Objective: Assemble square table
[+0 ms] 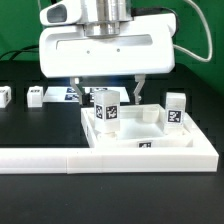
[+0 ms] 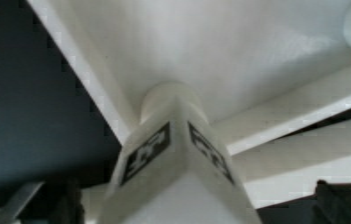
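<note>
Gripper (image 1: pixel 107 94) hangs, jaws wide apart, over a blocky white plastic leg (image 1: pixel 106 112) with black-and-white tags. The leg stands upright inside the square, tray-like tabletop (image 1: pixel 165 138). The fingers (image 1: pixel 137 88) appear clear of the leg, though the close view is tight.

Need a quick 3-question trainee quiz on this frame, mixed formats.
1. True or false: the gripper is shut on the upright leg below it.
2. Where is the second leg? A) at the tabletop's right side in the exterior view; B) on the marker board; C) between the gripper's fingers.
3. Fill in: each leg face shows a black-and-white ____.

Key: 1 false, the jaws stand open on either side of the leg; 2 A; 3 tag.
</note>
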`<state>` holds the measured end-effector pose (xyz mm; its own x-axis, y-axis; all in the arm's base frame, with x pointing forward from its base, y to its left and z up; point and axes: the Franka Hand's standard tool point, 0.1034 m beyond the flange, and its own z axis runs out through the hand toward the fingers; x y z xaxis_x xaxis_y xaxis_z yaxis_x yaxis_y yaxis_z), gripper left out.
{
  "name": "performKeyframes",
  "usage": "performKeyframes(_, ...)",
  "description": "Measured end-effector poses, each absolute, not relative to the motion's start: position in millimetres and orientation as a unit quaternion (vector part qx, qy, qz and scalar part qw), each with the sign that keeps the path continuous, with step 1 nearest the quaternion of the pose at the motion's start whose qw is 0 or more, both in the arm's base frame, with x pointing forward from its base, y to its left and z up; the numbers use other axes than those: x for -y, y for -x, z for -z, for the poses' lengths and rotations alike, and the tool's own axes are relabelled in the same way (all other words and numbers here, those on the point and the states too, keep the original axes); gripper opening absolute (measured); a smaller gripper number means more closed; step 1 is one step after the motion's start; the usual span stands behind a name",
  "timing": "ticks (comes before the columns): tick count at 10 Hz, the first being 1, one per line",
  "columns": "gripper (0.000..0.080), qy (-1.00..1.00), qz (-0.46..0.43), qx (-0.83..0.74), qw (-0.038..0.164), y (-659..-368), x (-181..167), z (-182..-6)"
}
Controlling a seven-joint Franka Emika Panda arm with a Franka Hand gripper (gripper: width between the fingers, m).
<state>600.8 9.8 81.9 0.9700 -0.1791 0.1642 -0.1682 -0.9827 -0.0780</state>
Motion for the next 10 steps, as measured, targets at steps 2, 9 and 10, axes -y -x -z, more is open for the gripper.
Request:
performKeyframes(2,0.0649,0.995,0.088,-0.037,0.026,-601.1,-8.3,-82.1)
performKeyframes(9,0.0520,0.980,0.090,0.176,0.002,-600.0,-0.6,-80.8)
performKeyframes(10,0.0520,0.981,0.091,0.173,0.003,-599.9,-0.6,-80.8)
